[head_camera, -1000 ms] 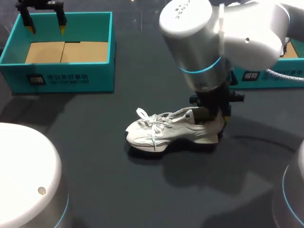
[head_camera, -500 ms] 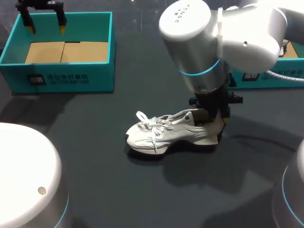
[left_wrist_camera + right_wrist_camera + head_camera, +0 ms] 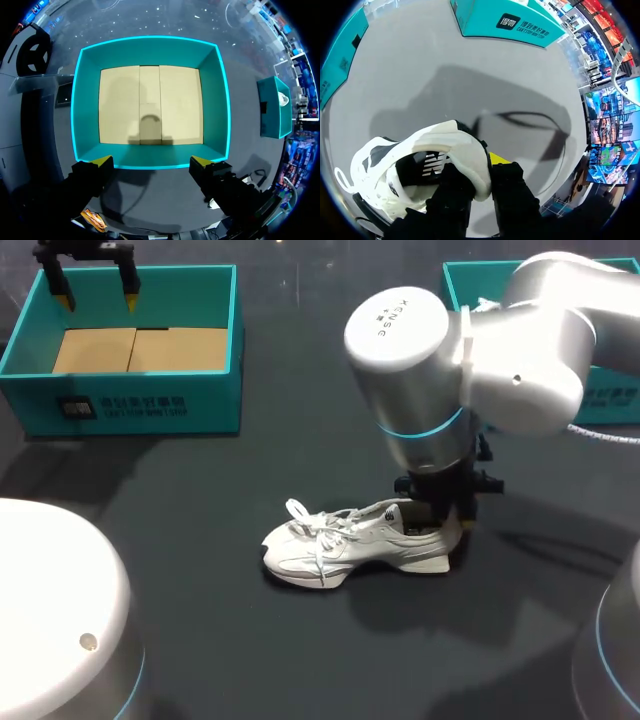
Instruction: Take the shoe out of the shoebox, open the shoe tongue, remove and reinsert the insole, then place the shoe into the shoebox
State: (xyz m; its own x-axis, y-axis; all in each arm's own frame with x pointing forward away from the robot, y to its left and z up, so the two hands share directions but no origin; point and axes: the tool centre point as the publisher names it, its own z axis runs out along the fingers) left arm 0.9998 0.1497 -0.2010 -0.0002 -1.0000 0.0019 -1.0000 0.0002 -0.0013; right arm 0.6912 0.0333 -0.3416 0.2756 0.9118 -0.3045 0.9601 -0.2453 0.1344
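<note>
- My right gripper (image 3: 480,175) is closed on the heel collar of the shoe (image 3: 360,540). One finger is inside the opening, the other behind the heel.
- The shoe is out on the table (image 3: 200,540), well apart from both boxes. It sits upright on its sole, toe toward my left side, laces loose.
- I judge the take-out step to be as good as done, with opening the tongue next.
- That calls for a steady hold on the heel while something gets under the laces and lifts the tongue forward. The insole cannot come out until the opening is wide.
- My left gripper (image 3: 97,300) hangs over the near part of the shoebox (image 3: 140,405), jaws wide and holding nothing. It is far from the shoe and would have to come across to help.
- The shoebox holds only its tan cardboard liner (image 3: 150,105).
- A second teal box (image 3: 610,400) stands at the far right. My right arm hides its inside, so I cannot tell what it holds.
</note>
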